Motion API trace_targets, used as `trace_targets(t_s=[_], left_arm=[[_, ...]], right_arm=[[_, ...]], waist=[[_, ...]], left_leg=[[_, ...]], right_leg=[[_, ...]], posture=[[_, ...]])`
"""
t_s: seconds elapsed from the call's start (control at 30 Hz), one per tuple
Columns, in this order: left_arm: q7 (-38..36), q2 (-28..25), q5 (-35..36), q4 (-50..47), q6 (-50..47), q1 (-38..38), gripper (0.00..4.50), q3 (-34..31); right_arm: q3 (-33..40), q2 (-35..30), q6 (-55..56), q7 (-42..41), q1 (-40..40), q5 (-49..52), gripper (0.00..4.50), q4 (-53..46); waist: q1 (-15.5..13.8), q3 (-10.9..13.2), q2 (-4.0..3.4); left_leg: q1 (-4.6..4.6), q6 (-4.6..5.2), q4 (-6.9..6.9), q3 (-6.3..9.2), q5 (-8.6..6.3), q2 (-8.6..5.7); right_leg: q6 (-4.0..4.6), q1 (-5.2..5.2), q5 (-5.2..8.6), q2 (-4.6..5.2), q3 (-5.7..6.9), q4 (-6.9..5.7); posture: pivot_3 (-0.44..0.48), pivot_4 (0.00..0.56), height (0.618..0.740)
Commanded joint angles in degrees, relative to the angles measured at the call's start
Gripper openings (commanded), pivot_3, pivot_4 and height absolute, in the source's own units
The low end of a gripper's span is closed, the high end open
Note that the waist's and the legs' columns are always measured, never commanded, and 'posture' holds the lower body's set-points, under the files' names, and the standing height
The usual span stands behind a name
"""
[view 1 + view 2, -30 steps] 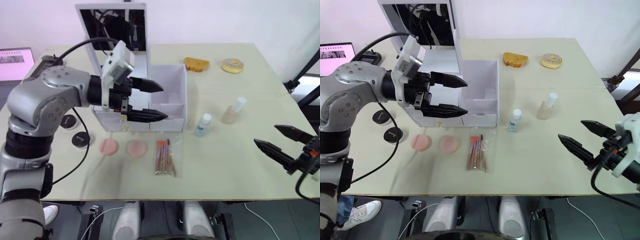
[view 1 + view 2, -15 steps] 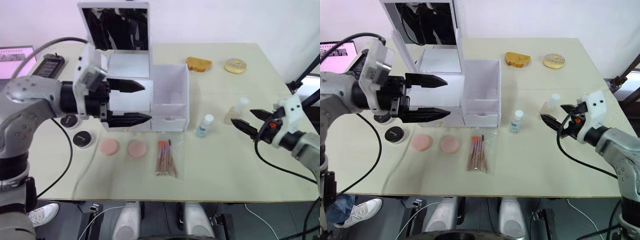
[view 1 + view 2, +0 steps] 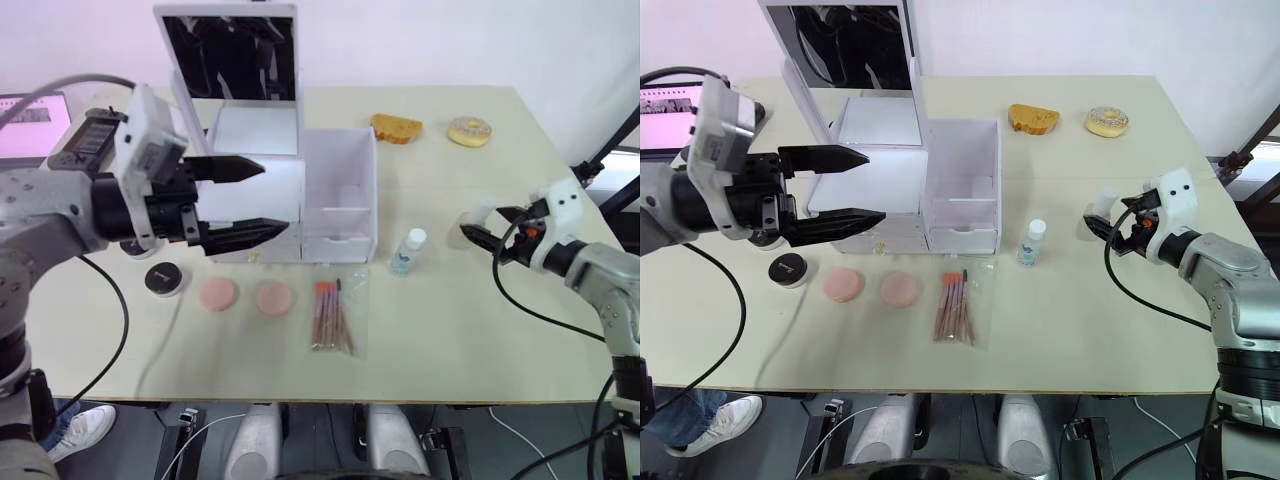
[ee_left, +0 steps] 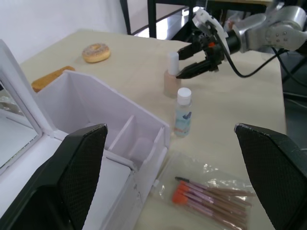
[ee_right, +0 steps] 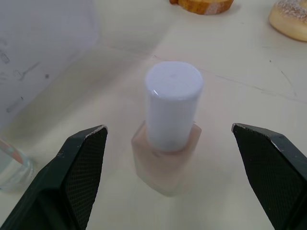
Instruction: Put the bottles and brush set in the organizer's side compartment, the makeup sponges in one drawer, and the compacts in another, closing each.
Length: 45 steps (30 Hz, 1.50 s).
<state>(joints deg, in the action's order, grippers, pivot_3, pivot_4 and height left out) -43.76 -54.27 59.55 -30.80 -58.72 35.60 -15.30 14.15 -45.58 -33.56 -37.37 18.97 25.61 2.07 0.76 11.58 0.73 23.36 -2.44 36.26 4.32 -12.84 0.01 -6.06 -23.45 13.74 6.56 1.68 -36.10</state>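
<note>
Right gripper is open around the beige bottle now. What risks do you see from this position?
1. The beige bottle is tall and upright between the open fingers of the right gripper; an uneven close might tip it.
2. The small clear bottle stands close beside it, so a sideways sweep toward the organizer could knock it over.
3. The left gripper hovers open by the organizer; both arms may crowd the side compartment.

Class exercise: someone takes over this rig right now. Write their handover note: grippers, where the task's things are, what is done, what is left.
Right gripper: open, straddling the foundation bottle, not yet closed.
Left gripper: open, empty, in front of the organizer.
On the table: clear bottle, brush set, two sponges, compacts at the organizer's left.
Done: nothing stowed.
Left: everything, including opening and closing the drawers.
</note>
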Motion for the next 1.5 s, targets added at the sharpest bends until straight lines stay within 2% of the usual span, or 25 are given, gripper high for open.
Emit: trace_targets(t_s=[0.03, 0.1, 0.23, 0.27, 0.3, 0.53, 0.63, 0.73, 0.87, 1.0, 1.1, 1.23, 1.5], left_arm=[[1.1, -1.4, 1.1, -1.3, 0.3, 0.0, 4.5, -2.1], [1.4, -1.6, 1.4, -1.3, 0.5, 0.0, 4.5, -1.9], [2.0, -1.7, 1.6, -1.2, 1.0, 0.0, 4.5, -1.5], [2.1, -1.6, 1.5, -1.2, 1.1, -0.1, 4.5, -1.4], [2.1, -1.6, 1.4, -1.2, 1.3, -0.2, 4.5, -1.3], [2.1, -1.9, 0.7, -1.0, 2.1, -2.4, 4.5, -2.0], [1.3, -2.3, 0.4, -0.6, 2.9, -4.9, 4.5, -3.5], [0.3, -2.8, -0.8, 0.2, 4.5, -8.4, 4.5, -5.4], [-0.5, -3.0, -3.6, 0.5, 7.0, -13.7, 4.5, -7.7], [0.8, -2.4, -5.2, -0.4, 8.7, -17.4, 4.5, -9.4], [2.6, -1.7, -5.9, -0.7, 9.5, -18.3, 4.5, -9.8], [2.8, -1.6, -7.3, -0.6, 11.2, -18.9, 4.5, -9.8], [2.3, -1.2, -8.7, 0.6, 12.7, -17.7, 4.5, -7.5]], right_arm=[[0.3, 0.8, 3.8, -1.6, 2.3, -0.8, 4.18, 1.7], [0.1, 1.3, 4.7, -2.0, 3.1, -1.2, 3.61, 2.8], [-0.7, 2.2, 5.8, -2.9, 4.4, -2.0, 1.77, 4.6], [-0.9, 2.3, 5.9, -3.2, 4.5, -2.1, 1.15, 4.8], [-1.0, 2.6, 6.1, -3.3, 4.7, -2.2, 0.83, 4.9], [0.0, 2.4, 6.1, -4.6, 5.1, -1.2, 0.8, 3.5], [0.5, 0.9, 5.4, -7.9, 6.8, 1.0, 0.8, 1.1], [0.1, -0.5, 1.7, -11.5, 11.6, 4.6, 0.8, -1.6], [-4.4, -1.2, -3.2, -13.0, 20.9, 5.0, 0.8, -3.7], [-7.3, 2.1, -9.0, -10.8, 30.5, 6.8, 0.8, -5.7], [-9.6, 5.7, -14.6, -8.1, 33.8, 8.4, 0.8, -8.8], [-11.1, 9.4, -19.9, -4.3, 34.0, 9.8, 0.8, -13.7], [-11.6, 11.6, -27.0, 1.9, 28.8, 10.5, 0.8, -19.1]], waist=[[0.0, 0.0, 0.0], [0.1, 0.0, 0.0], [0.1, 0.0, 0.0], [0.1, 0.0, 0.0], [0.1, 0.0, 0.0], [0.2, 0.0, -0.01], [0.1, 0.0, -0.02], [0.5, 0.1, -0.2], [0.4, 0.1, -0.21], [0.3, 0.1, -0.21], [-0.1, 0.1, -0.2], [-0.1, 0.1, -0.2], [0.0, 0.1, -0.2]], left_leg=[[-0.01, 0.0, 0.0, 0.0, 0.0, 0.0], [-0.02, 0.0, -0.01, 0.0, 0.0, 0.0], [-0.03, 0.0, -0.01, 0.0, 0.0, 0.0], [-0.02, 0.0, -0.01, 0.0, 0.0, 0.0], [-0.02, 0.0, -0.01, 0.0, 0.0, 0.0], [-0.02, 0.0, -0.02, 0.0, 0.0, 0.0], [-0.02, 0.0, -0.02, 0.0, 0.0, 0.0], [-0.02, 0.0, -0.02, -0.06, 0.0, 0.0], [-0.04, 0.0, -0.09, -0.02, 0.0, 0.02], [0.01, 0.0, -0.09, -0.01, 0.0, 0.04], [0.06, 0.0, -0.11, 0.0, 0.0, 0.04], [0.09, 0.0, -0.12, 0.0, 0.0, 0.03], [0.11, 0.0, -0.09, -0.01, 0.0, 0.03]], right_leg=[[0.0, 0.0, 0.0, 0.0, 0.0, 0.0], [0.0, 0.0, 0.0, -0.01, 0.0, -0.01], [0.0, 0.0, 0.0, -0.02, 0.0, -0.02], [0.0, 0.0, 0.0, -0.01, 0.0, -0.02], [0.0, 0.0, 0.0, -0.01, 0.0, -0.01], [0.0, 0.0, -0.01, -0.02, -0.01, -0.02], [0.0, -0.01, 0.0, -0.02, -0.01, -0.02], [0.02, -0.06, -0.01, -0.01, -0.09, -0.03], [0.04, -0.1, -0.01, -0.05, -0.07, -0.06], [0.06, -0.16, -0.01, -0.09, -0.08, -0.03], [0.05, -0.19, -0.01, -0.09, -0.07, -0.01], [0.01, -0.2, -0.03, -0.08, -0.06, 0.02], [0.05, -0.23, -0.03, -0.08, -0.06, -0.02]], posture=[[0.0, 0.15, 0.74], [0.0, 0.15, 0.74], [0.0, 0.15, 0.74], [0.0, 0.15, 0.74], [0.0, 0.15, 0.74], [0.0, 0.15, 0.74], [0.0, 0.15, 0.74], [0.0, 0.15, 0.74], [0.0, 0.15, 0.74], [0.0, 0.15, 0.74], [0.0, 0.15, 0.74], [0.0, 0.15, 0.74], [0.0, 0.15, 0.74]])
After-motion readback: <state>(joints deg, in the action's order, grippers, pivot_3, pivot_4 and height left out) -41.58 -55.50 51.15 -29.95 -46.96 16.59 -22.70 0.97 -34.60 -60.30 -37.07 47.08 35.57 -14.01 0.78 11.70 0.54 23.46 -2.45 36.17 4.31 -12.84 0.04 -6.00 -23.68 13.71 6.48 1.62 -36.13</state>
